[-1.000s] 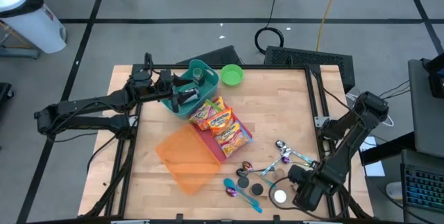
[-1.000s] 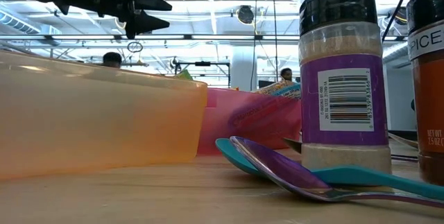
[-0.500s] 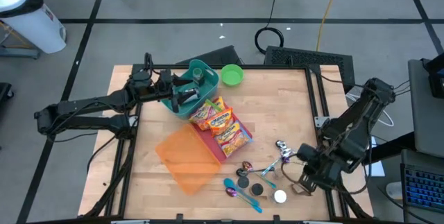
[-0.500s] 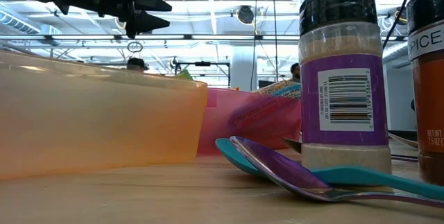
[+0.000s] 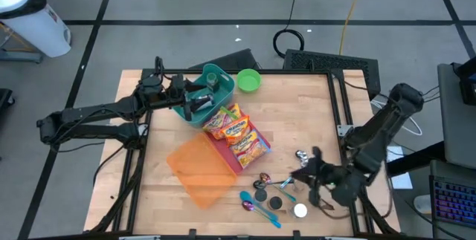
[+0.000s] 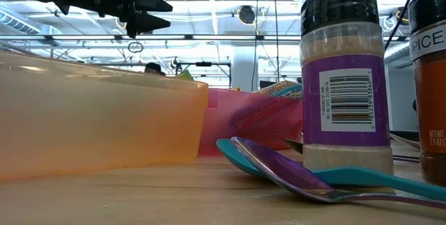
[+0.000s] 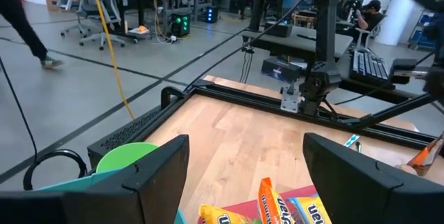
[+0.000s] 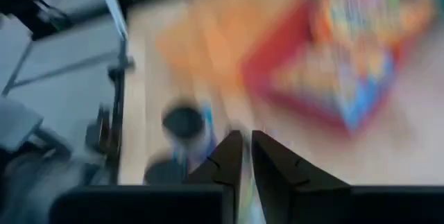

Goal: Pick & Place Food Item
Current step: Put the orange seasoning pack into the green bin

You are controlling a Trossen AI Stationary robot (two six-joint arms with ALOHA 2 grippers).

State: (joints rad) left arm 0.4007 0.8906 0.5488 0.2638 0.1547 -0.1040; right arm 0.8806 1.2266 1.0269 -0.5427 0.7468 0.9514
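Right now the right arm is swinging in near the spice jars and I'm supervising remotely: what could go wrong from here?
1. The right end effector, shut and empty, is raised over the spoons and spice jars; a low sweep could topple the upright jars.
2. The snack packets stick out of the pink tray; a shut end effector may push rather than grasp them.
3. The left end effector, open over the teal bowl, waits close to the packets, so the arms could crowd each other.

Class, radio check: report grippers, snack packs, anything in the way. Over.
Left gripper open above teal bowl. Right gripper shut, empty, raised over spoons. Snack packs in red tray. Spice jars near right gripper.
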